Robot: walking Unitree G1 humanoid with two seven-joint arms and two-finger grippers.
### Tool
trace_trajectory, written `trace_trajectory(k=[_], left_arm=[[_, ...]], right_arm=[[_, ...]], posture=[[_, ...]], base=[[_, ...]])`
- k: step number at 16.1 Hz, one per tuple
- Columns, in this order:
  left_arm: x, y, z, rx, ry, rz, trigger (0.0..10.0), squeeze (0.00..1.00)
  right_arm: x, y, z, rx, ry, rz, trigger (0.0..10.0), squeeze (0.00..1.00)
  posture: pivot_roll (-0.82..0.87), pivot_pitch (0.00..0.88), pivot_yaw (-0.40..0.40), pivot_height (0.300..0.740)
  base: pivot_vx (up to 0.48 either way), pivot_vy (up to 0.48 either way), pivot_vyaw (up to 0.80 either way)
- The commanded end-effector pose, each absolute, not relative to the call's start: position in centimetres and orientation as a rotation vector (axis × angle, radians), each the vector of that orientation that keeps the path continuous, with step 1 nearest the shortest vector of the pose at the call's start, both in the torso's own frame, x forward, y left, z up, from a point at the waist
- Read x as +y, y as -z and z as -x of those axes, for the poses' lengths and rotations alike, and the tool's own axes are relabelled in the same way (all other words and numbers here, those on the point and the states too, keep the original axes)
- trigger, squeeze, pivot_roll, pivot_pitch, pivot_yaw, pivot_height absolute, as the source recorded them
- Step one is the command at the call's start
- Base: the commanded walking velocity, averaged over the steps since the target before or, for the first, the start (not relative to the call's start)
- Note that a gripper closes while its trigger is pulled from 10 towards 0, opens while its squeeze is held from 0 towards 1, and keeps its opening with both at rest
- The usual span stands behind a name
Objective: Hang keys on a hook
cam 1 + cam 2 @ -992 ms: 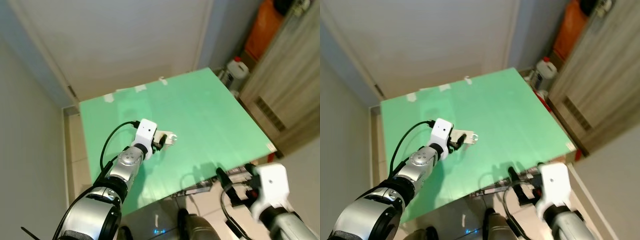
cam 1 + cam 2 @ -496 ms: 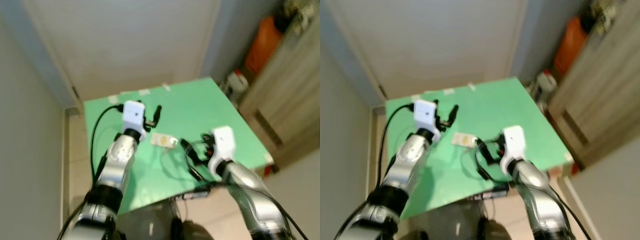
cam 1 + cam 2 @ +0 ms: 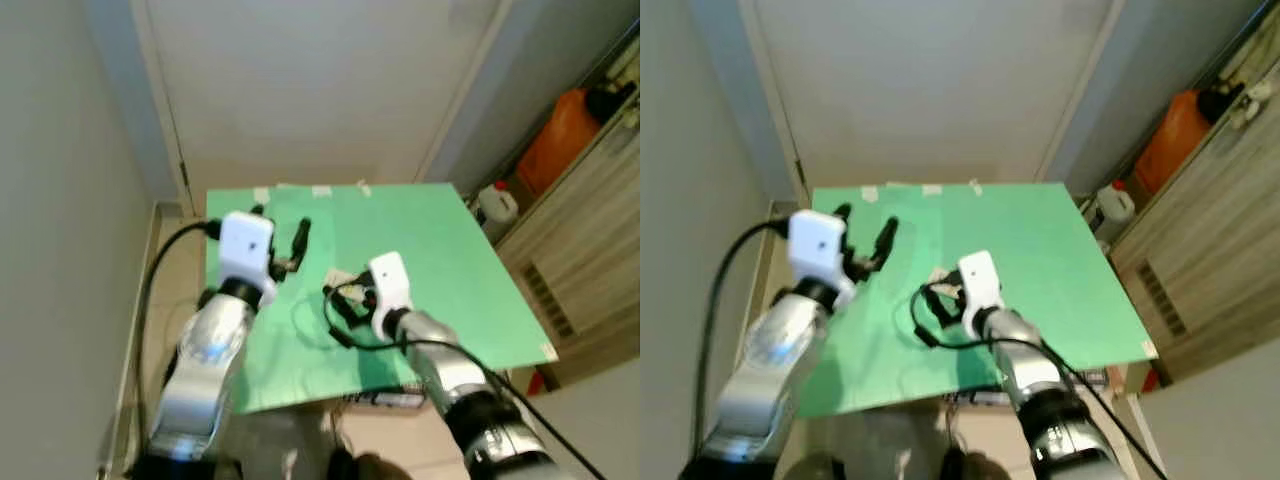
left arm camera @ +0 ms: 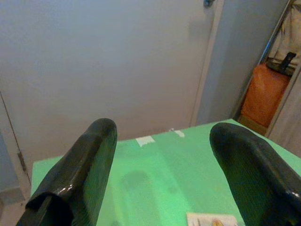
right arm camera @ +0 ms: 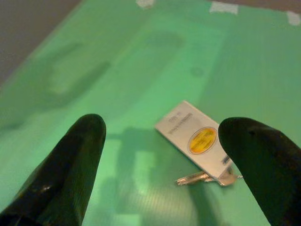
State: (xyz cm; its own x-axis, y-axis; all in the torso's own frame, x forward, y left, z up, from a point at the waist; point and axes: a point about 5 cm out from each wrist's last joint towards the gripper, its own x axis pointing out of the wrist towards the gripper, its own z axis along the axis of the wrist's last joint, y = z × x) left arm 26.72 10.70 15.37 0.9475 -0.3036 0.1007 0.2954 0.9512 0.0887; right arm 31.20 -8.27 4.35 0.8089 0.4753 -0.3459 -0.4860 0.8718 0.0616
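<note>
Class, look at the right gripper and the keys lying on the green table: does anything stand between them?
Nothing visible does. The right gripper is open, and the keys with their white tag lie flat on the green table just ahead of the fingers, bare surface between.

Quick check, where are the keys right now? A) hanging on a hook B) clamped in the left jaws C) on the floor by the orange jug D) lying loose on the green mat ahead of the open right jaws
D: the keys, with their white tag, lie flat on the green mat ahead of the right gripper, whose jaws stand wide apart and touch nothing.
</note>
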Motion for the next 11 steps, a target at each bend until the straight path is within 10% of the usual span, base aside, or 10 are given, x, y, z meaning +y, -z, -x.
trace_trajectory(k=[1,11], left_arm=[[9.7,-15.6,-25.3,-0.092,0.351,-0.072,10.0,0.0],[8.9,-15.5,-26.7,-0.041,0.33,-0.072,10.0,0.0]], right_arm=[[-8.5,-4.1,-31.6,0.355,-0.468,0.089,10.0,0.0],[-7.4,-6.4,-32.1,0.176,-0.547,0.016,10.0,0.0]], posture=[[0.31,0.166,-0.148,0.74],[0.19,0.047,-0.16,0.74]], base=[[0.0,0.0,0.0],[0.088,-0.107,0.0]])
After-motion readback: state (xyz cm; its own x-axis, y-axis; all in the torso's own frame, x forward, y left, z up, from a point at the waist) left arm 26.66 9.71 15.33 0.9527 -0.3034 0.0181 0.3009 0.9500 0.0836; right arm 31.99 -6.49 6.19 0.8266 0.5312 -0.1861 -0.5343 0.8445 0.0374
